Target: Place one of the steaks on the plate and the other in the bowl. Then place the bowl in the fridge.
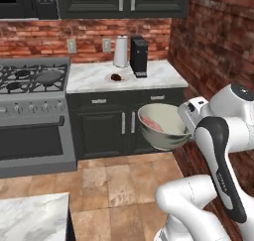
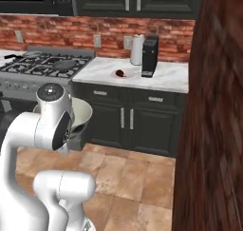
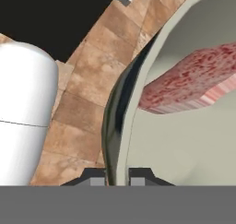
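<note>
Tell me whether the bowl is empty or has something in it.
Not empty: one pinkish steak lies inside the bowl, seen up close in the hand view.

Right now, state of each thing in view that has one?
bowl: lifted off the counter, carried over the floor, tilted, rim pinched by the claw
claw: shut on the bowl rim, one finger inside, one outside
steak in bowl: lying inside the bowl
plate: on the counter, holding a steak
steak on plate: resting on the plate
cabinet doors: closed

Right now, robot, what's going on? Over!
Claw pinched on bowl rim, bowl carried above the floor. One steak inside it. Other steak on plate, back on counter. Nothing blocking.
</note>
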